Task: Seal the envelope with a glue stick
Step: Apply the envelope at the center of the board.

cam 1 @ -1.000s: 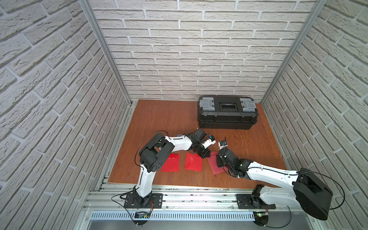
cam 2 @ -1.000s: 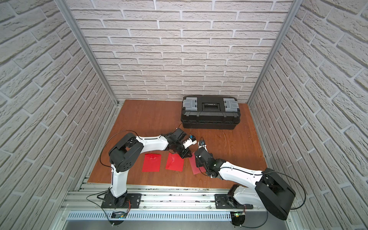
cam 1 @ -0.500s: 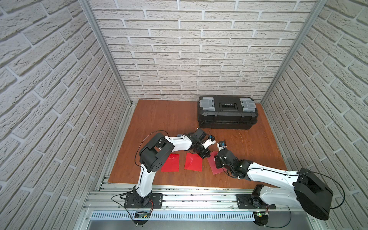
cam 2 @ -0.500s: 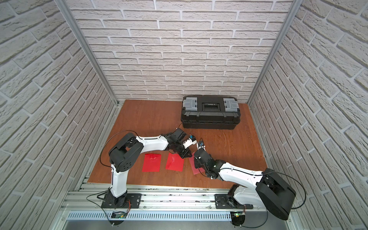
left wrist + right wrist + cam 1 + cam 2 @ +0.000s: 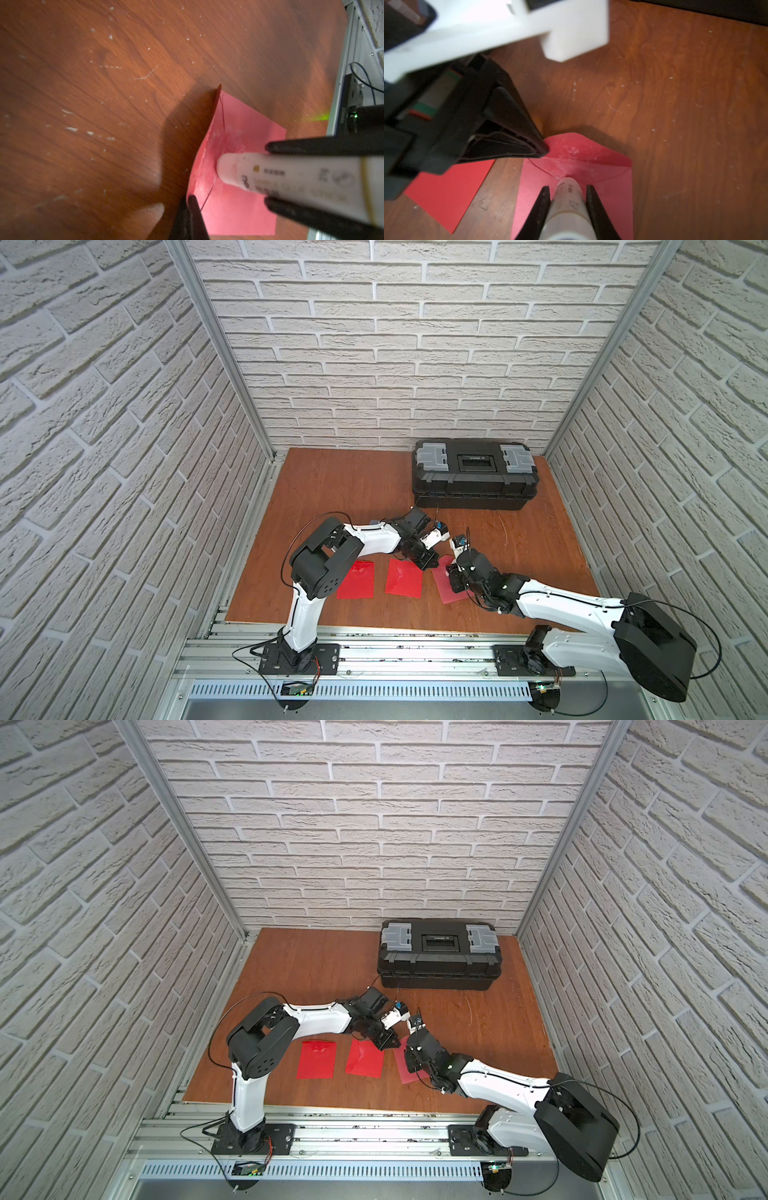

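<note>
Glue stick (image 5: 569,207): clamped in right gripper (image 5: 568,187), long axis in line with the jaws, tip set down on envelope (image 5: 612,197) at the flap (image 5: 571,145) fold. Envelope is found at 5 o'clock of table (image 5: 353,489) centre, seen from above. Flap edge is pinched by closed left gripper (image 5: 542,148), at 9 o'clock of the glue stick. Spreading is judged the right arm's.

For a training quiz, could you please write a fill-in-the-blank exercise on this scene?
1. The right gripper is shut on the ___.
2. The left gripper pinches the raised ___ of the envelope.
3. At the back of the table stands a black ___.
Missing words: glue stick; flap; toolbox.
</note>
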